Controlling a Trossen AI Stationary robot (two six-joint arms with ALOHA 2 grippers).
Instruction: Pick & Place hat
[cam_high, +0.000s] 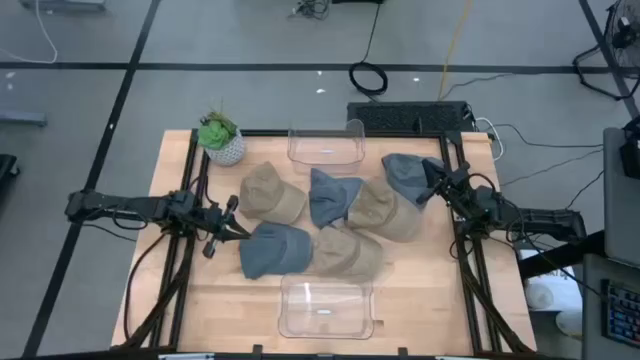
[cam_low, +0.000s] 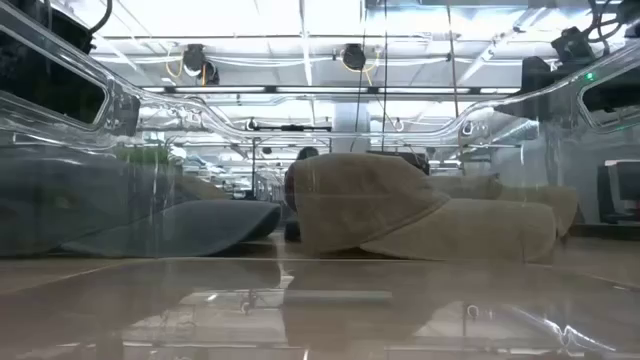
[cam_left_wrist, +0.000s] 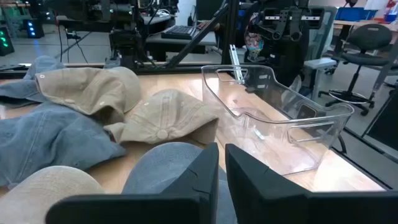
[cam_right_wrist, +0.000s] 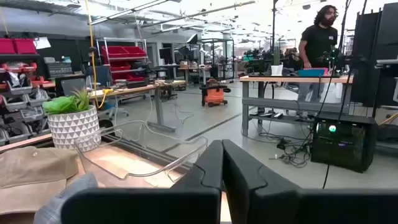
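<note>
Several tan and blue hats lie in a loose cluster mid-table. My left gripper (cam_high: 241, 230) reaches in level from the table's left and is shut at the left edge of the near blue hat (cam_high: 275, 249), which shows just ahead of the fingers (cam_left_wrist: 163, 163). My right gripper (cam_high: 436, 186) comes from the table's right and stands shut beside the far-right blue hat (cam_high: 406, 174), whose cloth shows low in the right wrist view (cam_right_wrist: 61, 198). Whether it touches that hat I cannot tell. Tan and blue hats show through a clear bin in the low view. My left gripper meets the near blue hat at its left edge (cam_high: 248, 236), with the fingers level and coming from the table's left. The fingers (cam_left_wrist: 200, 171) stand almost together over the blue cloth and hide the place of contact. The hat lies flat on the table.
A clear bin (cam_high: 326, 306) stands at the near edge and another (cam_high: 326, 144) at the far edge. A potted plant (cam_high: 221, 138) sits at the far left corner. A tan hat (cam_high: 347, 253) lies against the blue one's right side. A person (cam_right_wrist: 317, 43) stands in the room beyond.
</note>
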